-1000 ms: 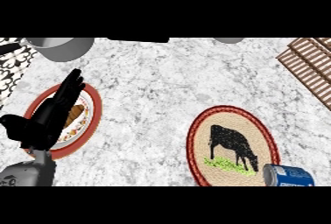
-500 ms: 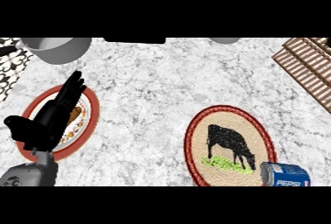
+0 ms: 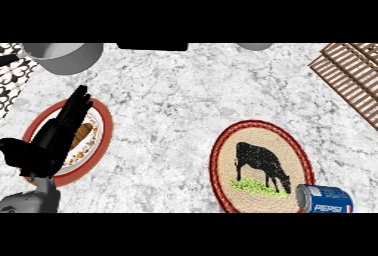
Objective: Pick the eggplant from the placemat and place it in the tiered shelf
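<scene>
Nearest me, low right, I see a blue Pepsi can (image 3: 325, 199) lying on its side, overlapping the lower right rim of the placemat (image 3: 221, 165). That placemat is an oval with a red border and a black cow over a green patch printed on it. I can't spot the eggplant on it or anywhere else in view, so I can't say where it is.

Low left, my left hand (image 3: 52, 145) comes up from the grey forearm (image 3: 29, 200) — fingers straight and pressed together, pointing up and slightly right, thumb out to the left, holding nothing. It sits over a red-rimmed plate (image 3: 100, 145) with a brown food item (image 3: 83, 134) showing just beside the fingers. Right hand isn't visible.

Marble desk (image 3: 177, 110) runs between the two. Farther back — a grey pot (image 3: 63, 55) at top left, a patterned black-and-white thing (image 3: 11, 80) at the left edge, and the brown slatted tiered shelf (image 3: 347, 75) at top right, well apart from the placemat.
</scene>
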{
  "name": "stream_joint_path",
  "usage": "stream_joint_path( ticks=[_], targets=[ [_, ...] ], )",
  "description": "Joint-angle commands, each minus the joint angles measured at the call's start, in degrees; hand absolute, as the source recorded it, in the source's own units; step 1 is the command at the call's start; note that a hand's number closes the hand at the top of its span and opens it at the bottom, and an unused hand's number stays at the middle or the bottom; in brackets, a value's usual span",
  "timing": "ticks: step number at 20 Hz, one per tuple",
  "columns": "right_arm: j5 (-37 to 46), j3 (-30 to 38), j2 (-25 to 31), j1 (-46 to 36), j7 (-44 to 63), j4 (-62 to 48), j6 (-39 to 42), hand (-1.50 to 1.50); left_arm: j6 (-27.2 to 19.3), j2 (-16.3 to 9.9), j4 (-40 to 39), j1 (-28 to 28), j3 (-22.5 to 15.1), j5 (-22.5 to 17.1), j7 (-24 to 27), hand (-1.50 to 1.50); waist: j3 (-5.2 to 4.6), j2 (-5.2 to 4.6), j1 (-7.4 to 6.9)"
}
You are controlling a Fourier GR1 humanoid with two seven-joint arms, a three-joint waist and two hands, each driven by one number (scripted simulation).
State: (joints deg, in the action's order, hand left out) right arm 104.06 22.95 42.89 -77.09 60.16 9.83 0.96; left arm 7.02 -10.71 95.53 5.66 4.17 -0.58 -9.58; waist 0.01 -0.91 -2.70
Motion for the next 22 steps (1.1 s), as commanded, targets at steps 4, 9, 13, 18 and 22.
stream_joint_path(
  ticks=[4, 9, 13, 18, 22],
  targets=[
    [0.1, 0.0, -0.2, -3.9, 5.4, 8.4, -9.9, -1.5, -0.6, 0.3, -0.3, 1.5, 0.6, -0.2, -0.1, 0.0, 0.03, -0.16, -0.26],
    [1.3, 0.2, 0.1, -7.7, 9.8, 14.4, -12.6, -1.5, -0.5, 0.4, 0.2, 2.2, -0.6, 0.2, -3.1, 0.0, 0.0, 0.26, 0.42],
    [1.0, 2.3, 0.9, -10.5, 13.7, 21.2, -16.9, -1.5, -1.5, 1.4, -0.2, 1.8, -1.0, 1.2, -1.7, 0.0, -0.03, 0.49, 1.08],
    [-0.4, 6.0, -0.5, -11.7, 16.6, 30.8, -16.2, -1.5, -0.6, -1.1, -1.0, 1.0, 2.2, -0.1, -1.5, 0.0, -0.07, 1.68, 3.0],
    [-1.2, 7.2, -4.9, -10.1, 16.1, 40.5, -12.0, -1.5, -0.4, -1.0, -0.6, -1.5, 2.6, -0.6, -1.7, 0.0, -0.08, 2.26, 4.22]
  ],
)
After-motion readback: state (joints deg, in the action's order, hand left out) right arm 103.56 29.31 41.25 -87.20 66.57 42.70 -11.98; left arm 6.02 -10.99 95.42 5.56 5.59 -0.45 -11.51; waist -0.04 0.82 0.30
